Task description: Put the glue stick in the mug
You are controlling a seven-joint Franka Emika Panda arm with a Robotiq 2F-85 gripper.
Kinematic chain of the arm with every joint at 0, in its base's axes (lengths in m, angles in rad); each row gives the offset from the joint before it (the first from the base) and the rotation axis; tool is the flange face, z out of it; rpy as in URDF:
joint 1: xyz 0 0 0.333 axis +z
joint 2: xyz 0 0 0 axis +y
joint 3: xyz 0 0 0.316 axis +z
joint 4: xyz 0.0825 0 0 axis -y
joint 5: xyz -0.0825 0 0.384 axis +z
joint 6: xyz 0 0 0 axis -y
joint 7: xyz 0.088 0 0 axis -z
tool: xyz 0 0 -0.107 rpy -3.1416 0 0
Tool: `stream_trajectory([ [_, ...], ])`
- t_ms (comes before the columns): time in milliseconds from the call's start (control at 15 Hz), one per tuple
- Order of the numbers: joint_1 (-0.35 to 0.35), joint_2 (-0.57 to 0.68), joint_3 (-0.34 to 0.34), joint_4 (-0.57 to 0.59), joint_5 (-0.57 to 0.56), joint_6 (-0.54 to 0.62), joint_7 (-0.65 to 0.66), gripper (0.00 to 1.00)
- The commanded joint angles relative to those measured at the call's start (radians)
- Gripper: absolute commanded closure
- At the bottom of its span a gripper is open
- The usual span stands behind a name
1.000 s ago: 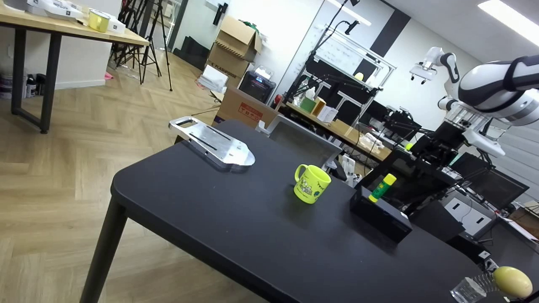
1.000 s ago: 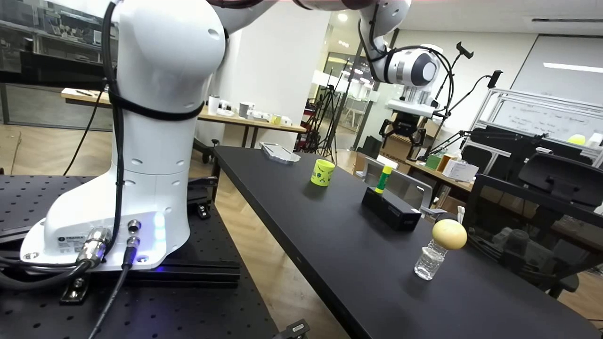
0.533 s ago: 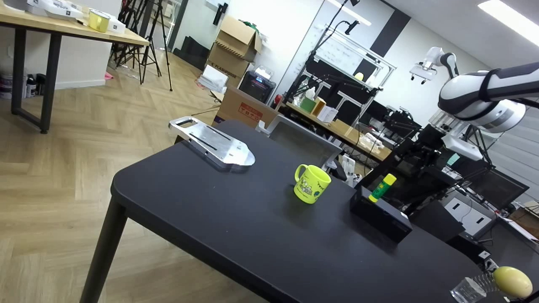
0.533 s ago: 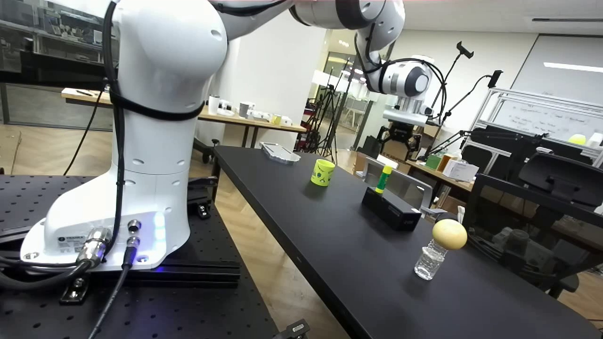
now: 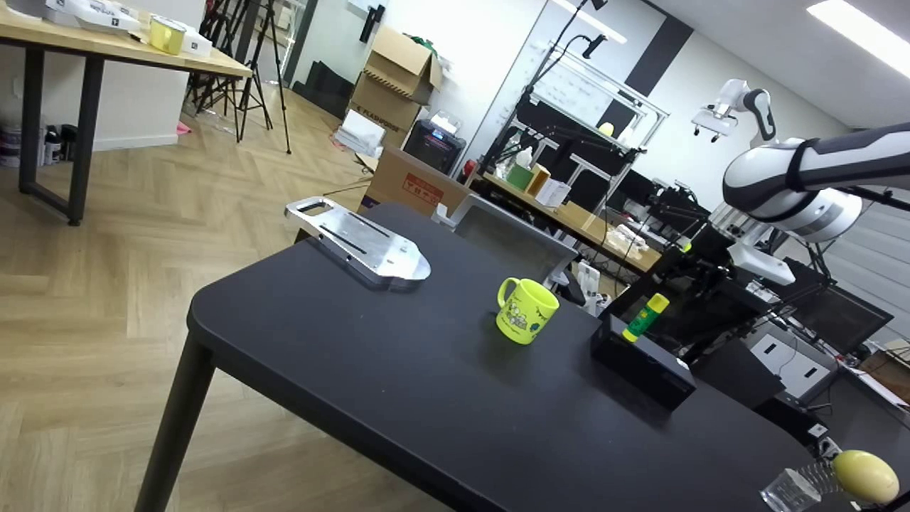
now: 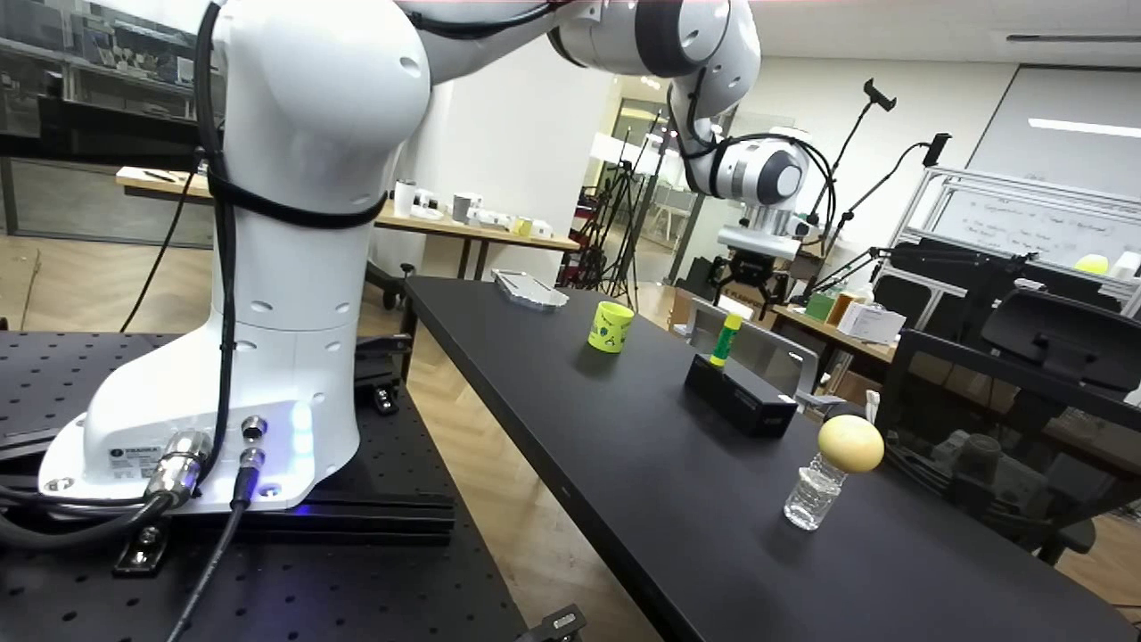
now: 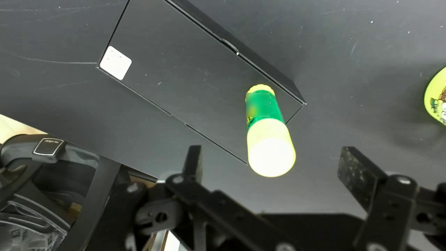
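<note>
The glue stick (image 6: pixel 726 340), green with yellow ends, stands upright on the black box (image 6: pixel 740 397), at the end nearer the mug. It also shows in an exterior view (image 5: pixel 645 318) and in the wrist view (image 7: pixel 266 108). The lime mug (image 6: pixel 611 327) stands upright on the table; its handle shows in an exterior view (image 5: pixel 526 313), and only its edge shows at the right of the wrist view (image 7: pixel 437 99). My gripper (image 7: pixel 273 166) is open and empty, pointing down above the glue stick. The stick's cap shows between the spread fingers, apart from both.
A clear jar (image 6: pixel 813 493) with a spring and a yellow ball (image 6: pixel 849 443) stands on the dark table (image 6: pixel 624 464). A metal plate (image 5: pixel 359 242) lies at the table's end beyond the mug. Chairs (image 5: pixel 508 238) stand close along the table's edge.
My gripper has moved down and closer to the glue stick, shifting left in both exterior views. The glue stick, box and mug have not moved.
</note>
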Motion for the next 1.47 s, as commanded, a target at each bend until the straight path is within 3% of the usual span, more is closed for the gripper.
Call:
stream_trajectory([
  [0,0.001,0.046,0.004,0.048,-0.01,0.009,0.04,0.25],
  [333,0.001,0.062,0.006,0.037,-0.006,0.044,0.054,0.61],
  [600,-0.007,-0.008,0.02,-0.013,0.003,0.017,0.037,0.89],
  [933,-0.001,-0.167,0.05,-0.093,0.004,-0.059,0.01,0.91],
  [1400,0.076,-0.282,0.139,-0.185,0.008,-0.104,-0.043,0.91],
])
